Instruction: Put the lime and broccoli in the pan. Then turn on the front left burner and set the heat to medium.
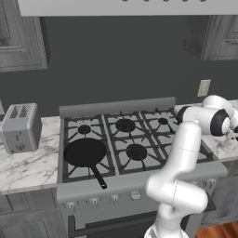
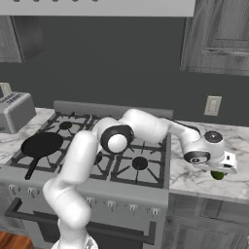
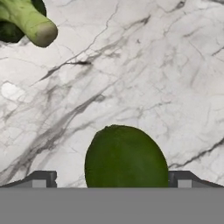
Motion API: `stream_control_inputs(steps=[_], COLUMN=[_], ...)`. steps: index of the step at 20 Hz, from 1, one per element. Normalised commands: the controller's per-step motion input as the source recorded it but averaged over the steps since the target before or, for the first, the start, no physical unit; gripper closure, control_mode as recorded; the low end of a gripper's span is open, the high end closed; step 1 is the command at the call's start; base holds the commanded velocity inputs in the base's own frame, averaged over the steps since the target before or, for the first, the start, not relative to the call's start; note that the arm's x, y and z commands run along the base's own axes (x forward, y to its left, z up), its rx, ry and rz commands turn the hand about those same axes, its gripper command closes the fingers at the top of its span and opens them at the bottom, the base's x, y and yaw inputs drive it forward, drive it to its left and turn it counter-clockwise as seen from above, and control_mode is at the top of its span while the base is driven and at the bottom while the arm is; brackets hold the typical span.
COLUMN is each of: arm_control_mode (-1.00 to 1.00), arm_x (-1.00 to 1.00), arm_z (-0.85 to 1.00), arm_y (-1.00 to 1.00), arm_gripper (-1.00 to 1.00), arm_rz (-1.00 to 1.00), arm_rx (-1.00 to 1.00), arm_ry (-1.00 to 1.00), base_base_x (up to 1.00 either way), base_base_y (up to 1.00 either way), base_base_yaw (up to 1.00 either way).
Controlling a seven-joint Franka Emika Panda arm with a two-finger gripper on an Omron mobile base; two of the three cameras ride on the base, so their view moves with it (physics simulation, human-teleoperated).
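- Over at the left of the stove [image 1: 116,139], the pan [image 1: 85,153] sits on the front left burner [image 1: 69,169], nothing in it, its long handle running toward the stove's front edge. The burner cap itself is hidden under the pan; I see only the grate bars around it.
- The arm reaches from the base clear across the stove to the marble counter [image 2: 194,177] on its right, well apart from the pan.
- The gripper [image 2: 221,168] hangs low over that counter, near its front edge, pointing down.
- The lime [image 3: 126,157] lies directly below the hand, between the two finger tips [image 3: 41,179], one on each side of it, but closer to the right one. The jaws stand apart, wider than the lime, and do not touch it as far as I can see.
- Being round, the lime has no long axis to line up with; I judge a straight drop and a squeeze is what the coming move calls for.
- From the right base view only a dark green sliver of the lime peeks out under the hand, so how high the tips hang above the counter is hard to tell.
- The broccoli [image 3: 26,19] lies on the same counter near the lime, apart from it; its pale stalk points toward the lime and its head is cut off at the hand view's corner.
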Motion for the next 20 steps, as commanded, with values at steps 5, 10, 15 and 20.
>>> stream_control_inputs(steps=[5, 10, 15, 20], arm_control_mode=[-1.0, -1.0, -1.0, -1.0], arm_x=[0.18, 0.06, 0.0, 0.0], arm_z=[-0.19, -0.22, -0.15, 0.0], arm_y=[-0.03, 0.0, 0.0, 0.0], arm_gripper=[-1.0, -1.0, -1.0, 1.0], arm_rz=[0.0, 0.0, 0.0, 0.0], arm_rx=[0.0, 0.0, 0.0, 0.0], arm_ry=[-0.01, -0.03, 0.0, 0.0], base_base_x=[0.0, 0.0, 0.0, 0.0], base_base_y=[0.0, 0.0, 0.0, 0.0], base_base_yaw=[0.0, 0.0, 0.0, 0.0])
